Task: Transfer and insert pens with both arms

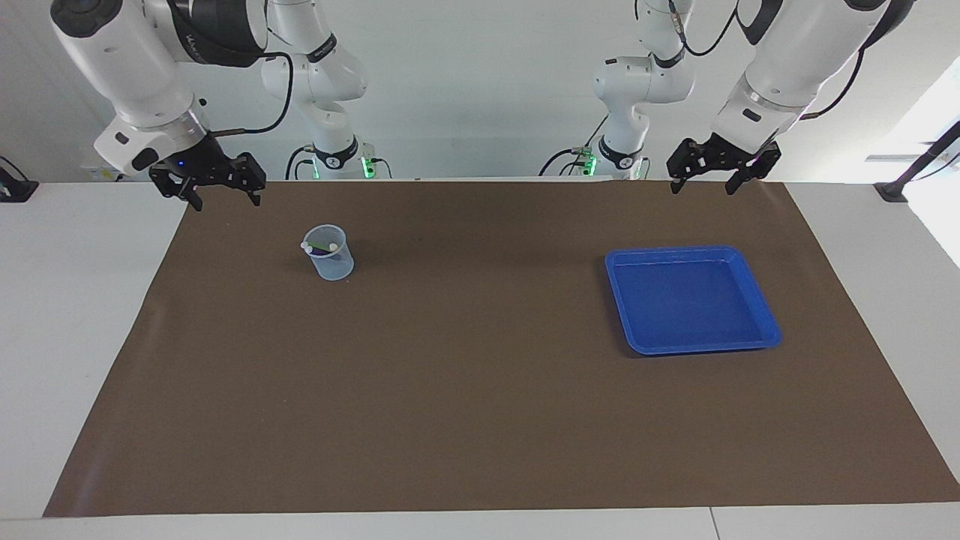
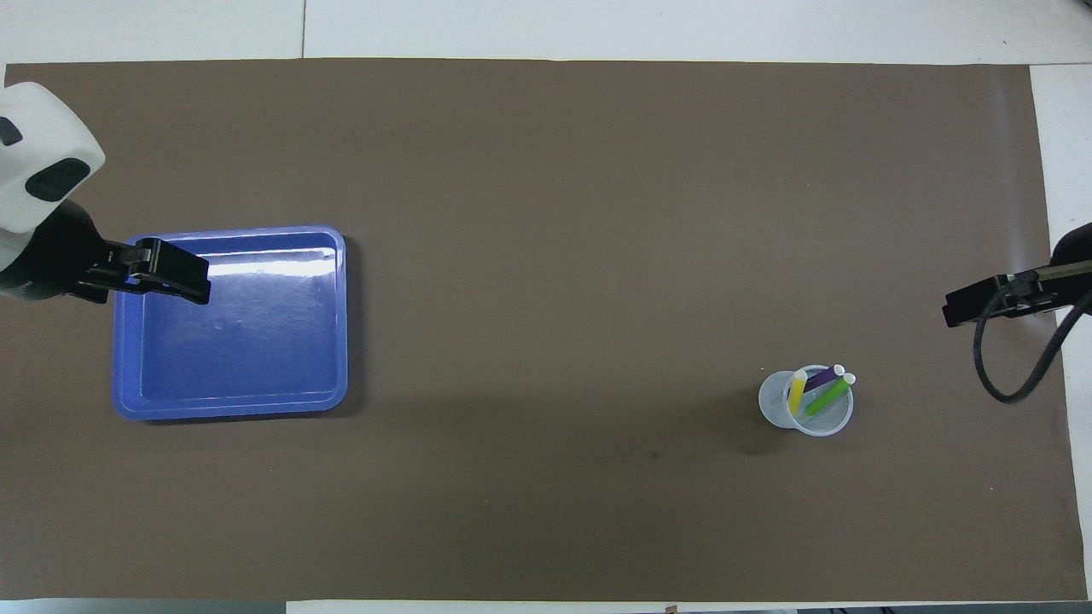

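A clear plastic cup [image 1: 328, 255] [image 2: 806, 405] stands on the brown mat toward the right arm's end of the table. The three pens lean in it with pale ends up: yellow [image 2: 798, 391], purple [image 2: 822, 378] and green [image 2: 829, 396]. My right gripper [image 1: 226, 199] [image 2: 968, 308] hangs open and empty in the air, over the mat's edge at that end, well apart from the cup. My left gripper [image 1: 701, 187] [image 2: 177, 278] is also open and empty. It is raised over the blue tray.
The blue tray holds nothing. Two smaller white arms with green-lit bases [image 1: 330, 159] [image 1: 619, 157] stand at the robots' edge of the table. A black cable loop [image 2: 1015, 379] hangs from the right arm. The brown mat [image 1: 480, 390] covers most of the white table.
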